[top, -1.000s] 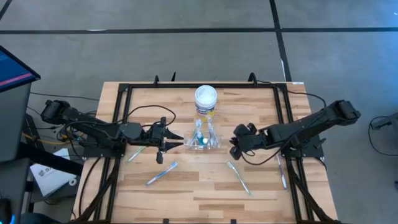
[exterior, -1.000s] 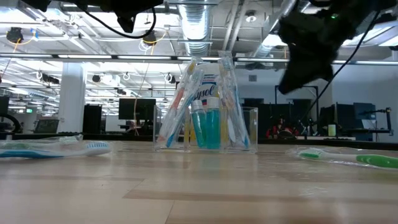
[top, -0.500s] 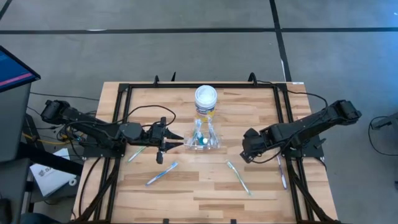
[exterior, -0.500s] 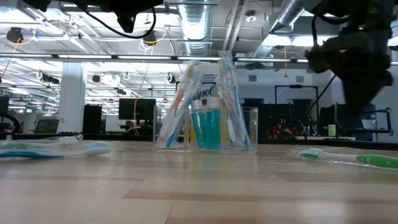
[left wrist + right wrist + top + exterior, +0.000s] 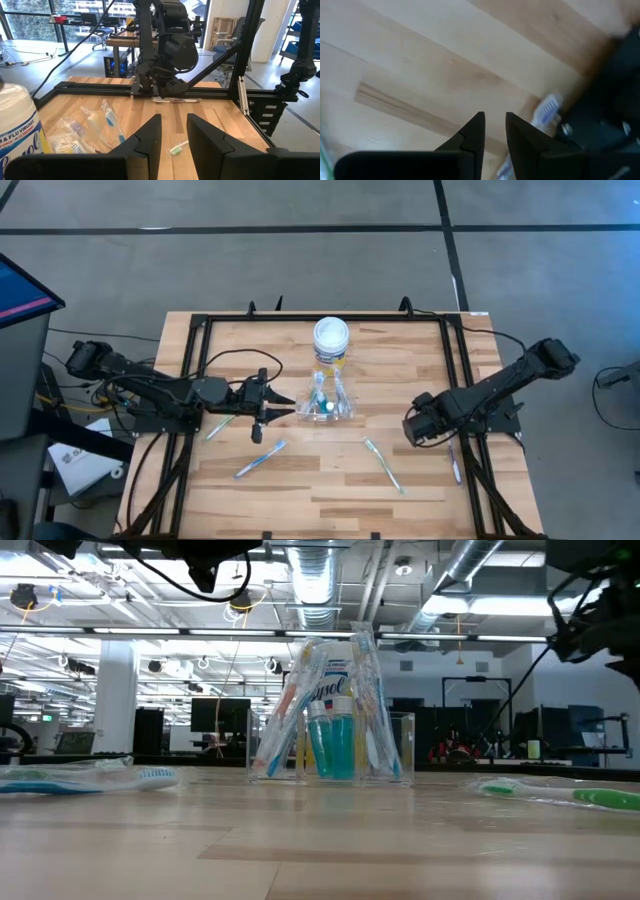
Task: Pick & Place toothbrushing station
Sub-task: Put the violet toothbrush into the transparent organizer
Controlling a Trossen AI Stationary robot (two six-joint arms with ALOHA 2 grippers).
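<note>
The right gripper [image 5: 413, 428], jaws slightly parted and empty, points down just beside the slim white toothbrush [image 5: 546, 111], which lies lengthwise along the dark frame rail [image 5: 607, 85].

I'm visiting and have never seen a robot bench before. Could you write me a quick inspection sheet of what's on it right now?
Surface: wooden table inside a black frame.
Job's things: clear cup holding toothbrushes and teal tubes; loose toothbrushes lie on the table, two green, one blue, one purple-and-white.
Clutter: white-lidded jar behind the cup.
Grippers: left gripper beside the cup, open and empty; right gripper open, empty, above a toothbrush at the frame.
Cables: black cables along the left arm.
Surroundings: grey floor; office room behind.
</note>
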